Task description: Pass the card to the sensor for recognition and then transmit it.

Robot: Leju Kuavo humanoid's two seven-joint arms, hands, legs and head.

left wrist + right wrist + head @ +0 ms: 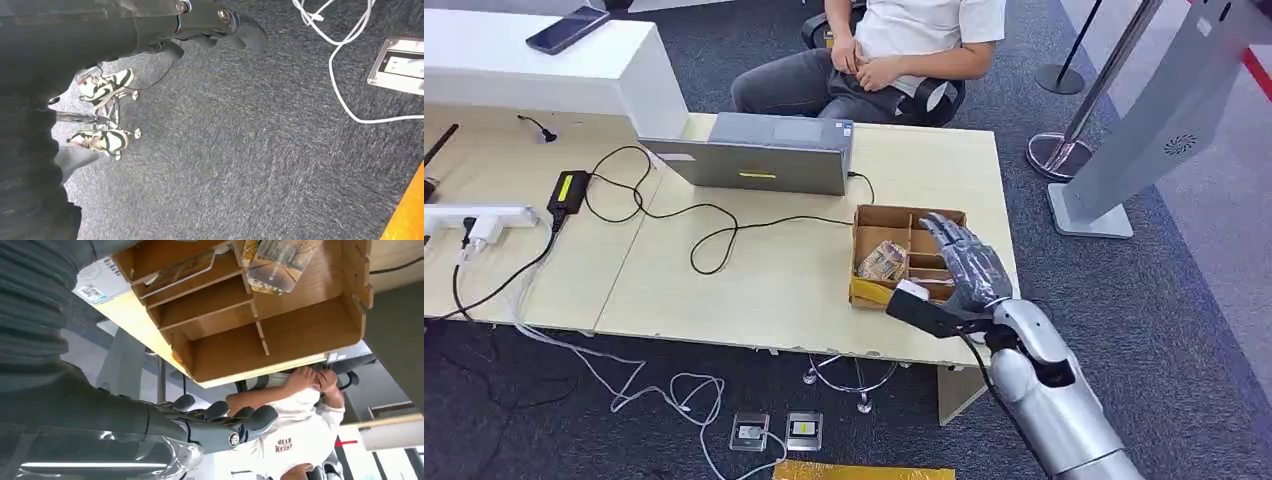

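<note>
Cardboard organizer box (894, 222) sits near the right end of the pale wooden surface (754, 280), split into several compartments. One compartment has a small stack of cards (882, 262) with a printed picture on top, and in the right wrist view those same cards (280, 262) lie at an angle in their slot, with another card lying flat in the neighbouring narrow slot (180, 271).

The right robot hand (964, 262) hovers over the right part of the box, fingers spread apart and stretched out, holding nothing. From the right wrist camera its fingers (225, 420) are clear of the box too, not touching any card.

The left robot hand (220, 27) hangs down over the dark grey carpet, fingers open, nothing in them as far as I can tell.

Other stuff on the surface: a grey laptop (759, 152) just behind the box, a black cable (714, 225) looping across the middle, a power adapter (568, 190) and a white power strip (479, 218) over on the left. There's a white raised box (544, 70) at the back left with a phone (567, 30) lying on it. A person (894, 50) in a white shirt sits in a chair behind the surface, hands in their lap. A grey slanted kiosk stand (1154, 120) is off to the right on the carpet. White cables (639, 385) and floor sockets (776, 430) are on the floor in front.
</note>
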